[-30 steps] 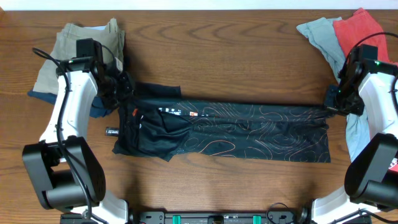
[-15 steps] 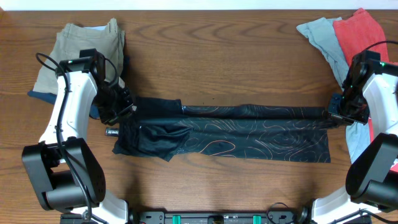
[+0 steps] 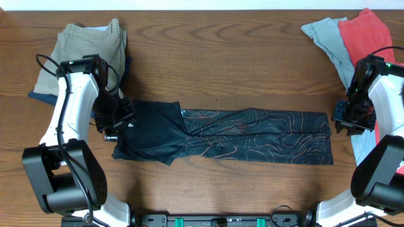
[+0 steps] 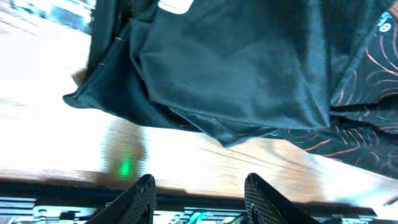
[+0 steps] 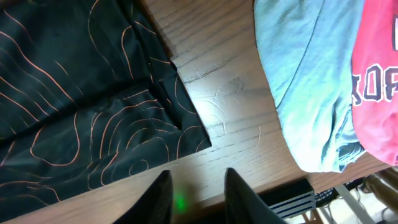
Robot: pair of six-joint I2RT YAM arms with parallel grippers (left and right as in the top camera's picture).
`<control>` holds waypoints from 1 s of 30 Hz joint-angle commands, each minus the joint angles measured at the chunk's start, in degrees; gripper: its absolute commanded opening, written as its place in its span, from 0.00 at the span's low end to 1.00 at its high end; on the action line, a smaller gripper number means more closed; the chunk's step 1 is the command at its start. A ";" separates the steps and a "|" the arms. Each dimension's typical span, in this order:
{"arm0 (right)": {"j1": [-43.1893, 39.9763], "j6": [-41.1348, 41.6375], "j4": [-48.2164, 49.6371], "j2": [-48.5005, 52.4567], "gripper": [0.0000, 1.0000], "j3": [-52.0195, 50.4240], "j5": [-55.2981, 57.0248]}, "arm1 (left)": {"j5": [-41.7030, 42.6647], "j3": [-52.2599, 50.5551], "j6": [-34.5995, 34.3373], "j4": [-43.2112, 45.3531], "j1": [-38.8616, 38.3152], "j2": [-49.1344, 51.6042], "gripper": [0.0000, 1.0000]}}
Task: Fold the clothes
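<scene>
Your black jersey point(image 3: 233, 133) lies flat as a long, narrow band across the middle of the wooden table point(image 3: 221, 57). Its plain black end is at your left gripper point(image 4: 199, 186) and its orange-lined end is just beside your right gripper point(image 5: 196, 180). Both grippers are empty: in each wrist view the jaws stand apart with only bare wood between them, and the cloth sits just beyond the tips. Treat the fabric as thin, light and slick. It will likely sag and slide rather than hold a crease, and the layers at the left end already look rumpled. If you fold it across next, pinch both layers together at the corners of one short end, close to the edge, so no layer slips free. Keep clear of the khaki shorts point(image 3: 82, 47) behind the left arm and the light blue cloth point(image 5: 298, 81) and red T-shirt point(image 5: 376, 68) by the right.
</scene>
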 commanded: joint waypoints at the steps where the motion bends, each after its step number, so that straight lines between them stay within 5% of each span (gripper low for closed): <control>1: -0.48 0.52 0.02 -1.20 0.37 0.37 0.44 | -2.25 -0.68 0.57 -0.09 0.24 -0.85 0.48; 5: -0.48 0.42 0.87 -1.20 0.50 0.33 -0.09 | -2.25 -0.68 0.57 2.71 0.24 -0.85 0.48; 13: -0.46 -1.46 3.93 -1.20 0.53 0.22 -7.17 | 0.09 -0.68 0.61 16.24 -2.25 -0.74 0.49; 18: -0.42 -1.44 4.28 -1.20 0.55 0.20 -8.07 | -0.11 -0.83 1.49 26.82 -7.82 -0.07 0.70; 30: -0.42 -1.49 4.31 -1.20 0.58 -0.59 -8.02 | -0.13 -0.83 1.44 40.37 -17.88 11.10 0.71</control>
